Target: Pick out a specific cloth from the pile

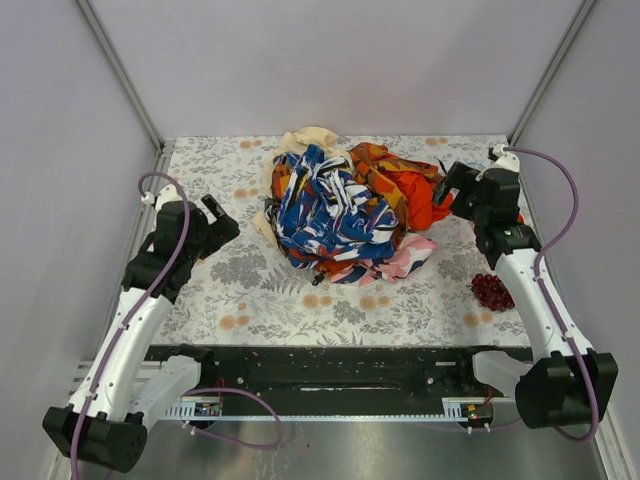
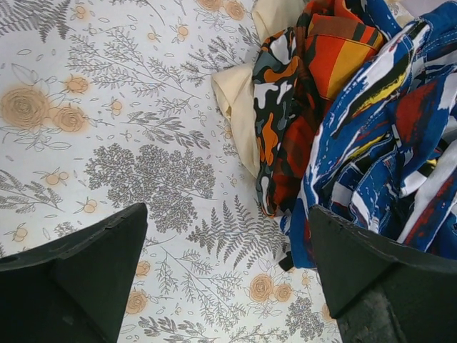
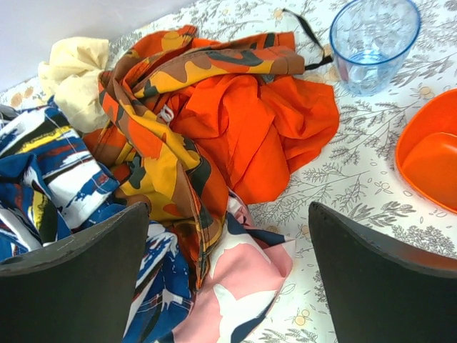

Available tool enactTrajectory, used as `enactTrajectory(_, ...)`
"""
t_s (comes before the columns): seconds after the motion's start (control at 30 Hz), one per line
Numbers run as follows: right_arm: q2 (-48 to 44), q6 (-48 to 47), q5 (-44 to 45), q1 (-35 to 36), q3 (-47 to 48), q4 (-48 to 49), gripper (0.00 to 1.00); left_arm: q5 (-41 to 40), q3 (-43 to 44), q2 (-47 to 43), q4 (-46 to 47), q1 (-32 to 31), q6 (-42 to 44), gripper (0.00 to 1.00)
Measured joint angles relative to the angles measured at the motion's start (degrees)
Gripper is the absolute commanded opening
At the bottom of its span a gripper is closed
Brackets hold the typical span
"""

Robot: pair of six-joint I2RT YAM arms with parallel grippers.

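Right wrist: cloth (image 3: 275, 136) against pile (image 3: 64, 182)

Plain pale grey walls (image 1: 330, 60) on three sides; aluminium corner posts (image 1: 118, 70); floral-print tablecloth (image 1: 250, 295); even, diffuse light.

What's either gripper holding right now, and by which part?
Nothing: left gripper and right gripper are both open and empty; the cloth lies ungrasped in the pile.
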Motion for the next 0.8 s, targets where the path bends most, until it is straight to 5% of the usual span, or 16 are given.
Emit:
enactTrajectory(0.67, 34.8, 0.0, -3.4, 0.0, 18.5, -0.4, 1.00, 16.3, 0.1, 14.8, 11.1, -1.4, 1.3, 0.99)
enactTrajectory(0.8, 42.2, 0.0, -3.5, 0.0, 20.8, 0.4, 0.92, 18.9, 1.5, 22.4, 14.0, -4.1, 1.3, 0.99)
